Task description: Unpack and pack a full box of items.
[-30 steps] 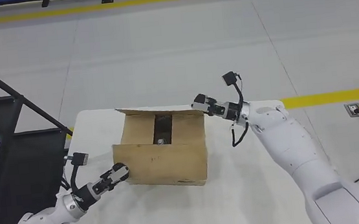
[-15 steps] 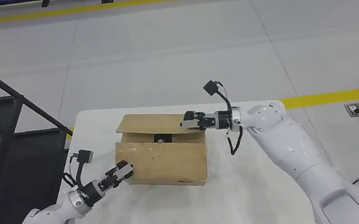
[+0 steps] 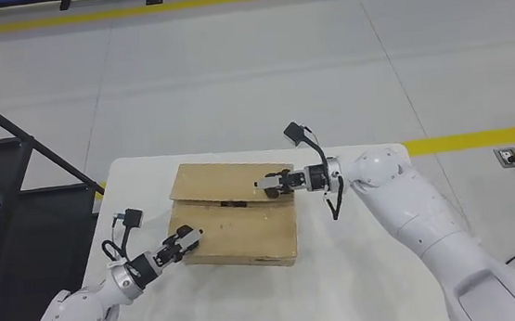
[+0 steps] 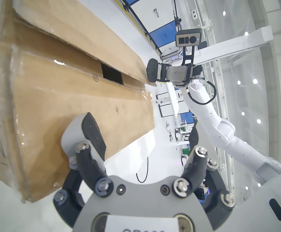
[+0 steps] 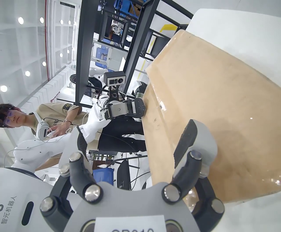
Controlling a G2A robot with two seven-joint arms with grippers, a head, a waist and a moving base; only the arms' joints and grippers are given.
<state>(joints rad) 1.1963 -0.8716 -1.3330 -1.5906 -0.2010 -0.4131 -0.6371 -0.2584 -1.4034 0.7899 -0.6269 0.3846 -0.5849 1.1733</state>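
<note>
Brown cardboard box (image 3: pixel 236 223) before me, upright on the white worktop (image 3: pixel 343 275) — flaps folded down, small dark gap between them.

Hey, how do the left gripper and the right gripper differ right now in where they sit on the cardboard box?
The left gripper sits low, at the cardboard box's near left corner. The right gripper is up on top, by the edge of the folded-down flap. The left gripper points in from the box's left, the right gripper from its right. Both are open and hold nothing.
</note>
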